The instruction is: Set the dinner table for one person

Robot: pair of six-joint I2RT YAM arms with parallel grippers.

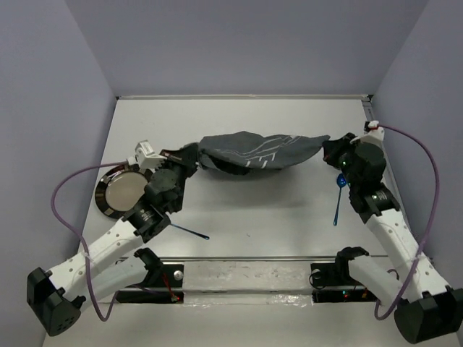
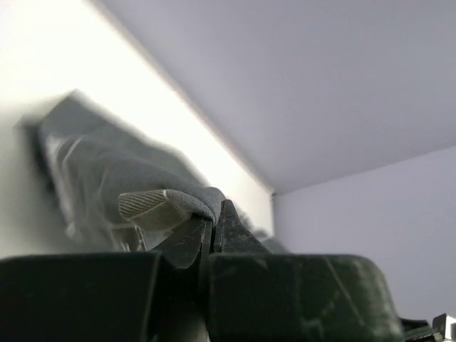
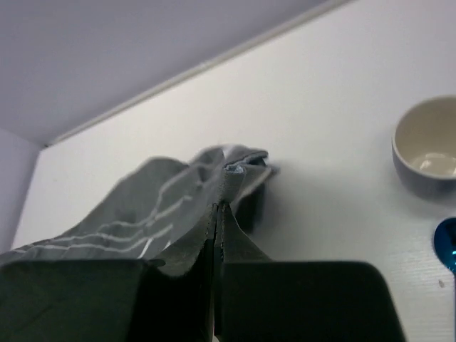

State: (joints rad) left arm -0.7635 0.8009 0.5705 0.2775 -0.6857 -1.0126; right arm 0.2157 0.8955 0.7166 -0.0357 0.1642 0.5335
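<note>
Cloth of dark grey fabric with white stripes (image 1: 253,153) sagged soft and light between left gripper (image 1: 194,155) and right gripper (image 1: 331,150), both clenched on its ends, over the large matte white dinner table (image 1: 275,210) beneath the arms; corners likely gave the surest hold.

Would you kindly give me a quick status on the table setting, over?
Left gripper, right gripper both shut on striped cloth, one end each. Cloth strung between them over dinner table. Plate left, blue spoon right, clear of it.
</note>
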